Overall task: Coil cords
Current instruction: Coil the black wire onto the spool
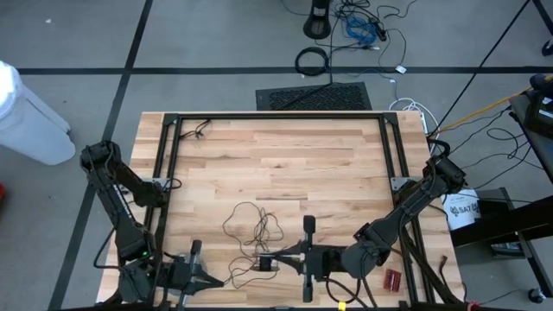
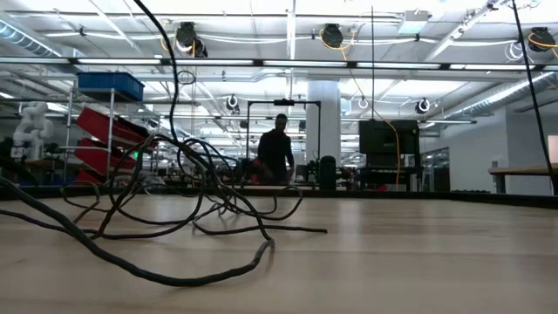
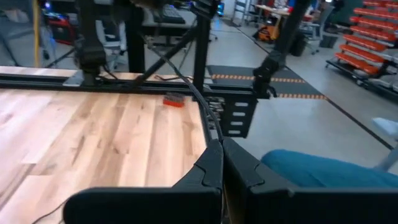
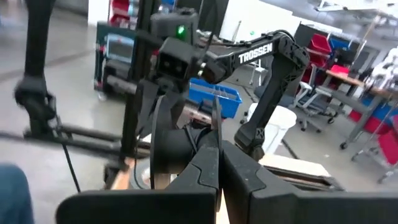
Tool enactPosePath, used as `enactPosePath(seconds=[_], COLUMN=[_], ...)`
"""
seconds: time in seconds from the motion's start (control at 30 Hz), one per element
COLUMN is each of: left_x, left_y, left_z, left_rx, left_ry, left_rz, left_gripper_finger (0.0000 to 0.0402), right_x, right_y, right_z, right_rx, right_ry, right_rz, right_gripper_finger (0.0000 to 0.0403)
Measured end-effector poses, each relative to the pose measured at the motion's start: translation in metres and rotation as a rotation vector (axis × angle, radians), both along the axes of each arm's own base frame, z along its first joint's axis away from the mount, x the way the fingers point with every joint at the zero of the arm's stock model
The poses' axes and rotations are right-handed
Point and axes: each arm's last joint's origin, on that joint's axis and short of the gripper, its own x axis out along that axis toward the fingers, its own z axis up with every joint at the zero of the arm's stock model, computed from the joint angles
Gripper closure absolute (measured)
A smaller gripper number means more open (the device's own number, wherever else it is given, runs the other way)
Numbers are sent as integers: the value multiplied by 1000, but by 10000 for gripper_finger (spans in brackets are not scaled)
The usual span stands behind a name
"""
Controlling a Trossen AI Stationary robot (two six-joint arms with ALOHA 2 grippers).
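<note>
The cord, a thin dark wire, lies in loose loops (image 1: 251, 226) on the wooden table near its front edge, and the same loops (image 2: 174, 218) spread across the low view. One strand climbs out of the low view's top. The wire ends at a small black disc (image 1: 266, 262). My left gripper (image 1: 221, 282) is at the front left, pointing toward the table's right, shut on the wire. My right gripper (image 1: 281, 257) faces it from the right, shut at the disc (image 4: 169, 149). My left gripper pinches a single strand of the wire (image 3: 214, 134) between its two fingertips, coming level from the table's left. From the fingers the strand runs straight away toward the right arm, clear of the table. My right gripper comes level from the table's right with its shut fingertips at the disc's edge (image 4: 211, 121). The disc stands edge-on just ahead of the fingers, above the table. The fingers themselves hide where they meet it.
A black metal frame (image 1: 276, 117) borders the table's far, left and right sides. A small red object (image 1: 393, 279) lies by the front right corner. A short dark wire (image 1: 200, 130) sits at the far left corner. Bare wood fills the table's middle and far half.
</note>
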Motion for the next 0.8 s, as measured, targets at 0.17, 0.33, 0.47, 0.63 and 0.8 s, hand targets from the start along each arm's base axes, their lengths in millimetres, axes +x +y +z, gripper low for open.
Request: enactPosePath(seconds=[0.17, 0.33, 0.47, 0.63, 0.8], left_x=[1, 9, 13, 18, 22], left_y=[1, 6, 6, 9, 10], left_z=[-2, -7, -11, -11, -12], left_rx=[6, -5, -5, -10, -12], left_ry=[19, 49, 70, 70, 78], left_rz=[6, 45, 15, 32, 25], left_gripper_finger=[400, 400, 400, 400, 400], right_x=[1, 0, 1, 2, 1], right_y=[0, 3, 3, 1, 2], right_z=[8, 15, 15, 17, 17], right_rx=[130, 187, 180, 205, 207], right_ry=[-69, -123, -123, -141, -140], right_rz=[81, 185, 189, 206, 229], right_gripper_finger=[403, 403, 403, 403, 403])
